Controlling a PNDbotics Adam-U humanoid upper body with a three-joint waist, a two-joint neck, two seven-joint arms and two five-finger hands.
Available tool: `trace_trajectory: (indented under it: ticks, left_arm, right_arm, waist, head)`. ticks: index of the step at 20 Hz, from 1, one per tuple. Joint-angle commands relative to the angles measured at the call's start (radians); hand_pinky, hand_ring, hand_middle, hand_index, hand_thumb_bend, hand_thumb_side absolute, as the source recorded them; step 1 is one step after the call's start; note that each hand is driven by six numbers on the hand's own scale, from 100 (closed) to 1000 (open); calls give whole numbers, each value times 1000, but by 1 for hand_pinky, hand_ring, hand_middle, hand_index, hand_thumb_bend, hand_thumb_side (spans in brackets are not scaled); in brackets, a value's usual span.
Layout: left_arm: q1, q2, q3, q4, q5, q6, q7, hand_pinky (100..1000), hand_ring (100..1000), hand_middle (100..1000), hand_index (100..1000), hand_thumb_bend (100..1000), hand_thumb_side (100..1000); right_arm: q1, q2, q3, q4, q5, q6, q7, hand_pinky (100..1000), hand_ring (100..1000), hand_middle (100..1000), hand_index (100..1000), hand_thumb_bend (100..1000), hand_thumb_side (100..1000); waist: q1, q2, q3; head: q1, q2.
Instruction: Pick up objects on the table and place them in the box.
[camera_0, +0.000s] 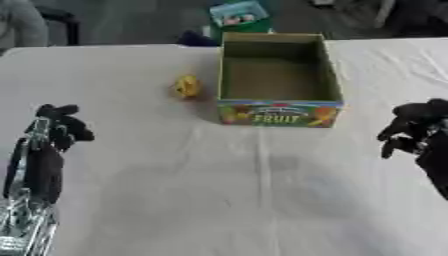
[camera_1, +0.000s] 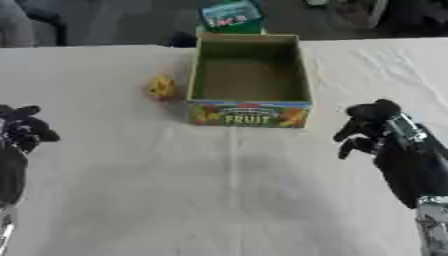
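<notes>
White cloth covers the tabletop, with dark floor and a green-and-white package beyond its far edge at the top of the frame.

Left eye view: the box sits at upper centre, open side up and its inside bare, long axis running from left to right across the frame; the printed near wall reads FRUIT. A small yellow object lies on the cloth just beside the box's left wall, apart from it (too blurred to tell its long axis or which way it points). The left hand shows at middle left, fingers curled inward with nothing between them, touching nothing on the cloth. Its arm runs down to the lower left corner.

Right eye view: the right hand shows at middle right, to the lower right of the box and clear of it, fingers bent downward and holding nothing. Its dark forearm runs toward the lower right corner. Both hands are well apart from the yellow object.
</notes>
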Motion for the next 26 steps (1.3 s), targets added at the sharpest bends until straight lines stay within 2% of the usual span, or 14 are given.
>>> trace_trajectory:
  ticks: [1,8,10,18,23,26]
  left_arm:
    - [-12,31,12,-20,-6,0,1,572,500,470,705,100,826]
    - [-22,78,17,-18,-10,-7,4,572,501,470,708,100,807]
    - [-36,93,21,-23,-18,-12,3,572,500,470,708,100,757]
    - [-212,295,69,-5,-19,-46,61,573,507,479,711,100,623]
    - [-342,426,76,102,-14,-42,78,575,514,485,719,100,563]
    - [-416,465,77,175,-50,-24,95,574,515,486,721,100,542]
  right_arm:
    - [-6,-12,-7,-22,0,0,-3,405,555,497,680,100,711]
    - [-6,-12,-6,-21,0,0,-2,405,555,497,680,100,712]
    - [-5,-14,-5,-21,1,1,-2,405,555,497,680,100,712]
    - [-3,-13,4,-20,-1,2,5,405,554,497,680,100,712]
    - [-2,-13,18,-17,-2,6,19,404,554,496,680,100,717]
    - [-2,-16,26,-16,-1,8,28,404,554,496,680,100,717]
  waist:
    - [1,-13,-1]
    - [3,-14,-5]
    - [6,-15,-7]
    - [5,-20,-37]
    - [11,-28,-78]
    - [16,-31,-103]
  head:
    - [2,-2]
    - [4,-1]
    - [4,-1]
    - [16,0]
    - [38,7]
    - [49,9]
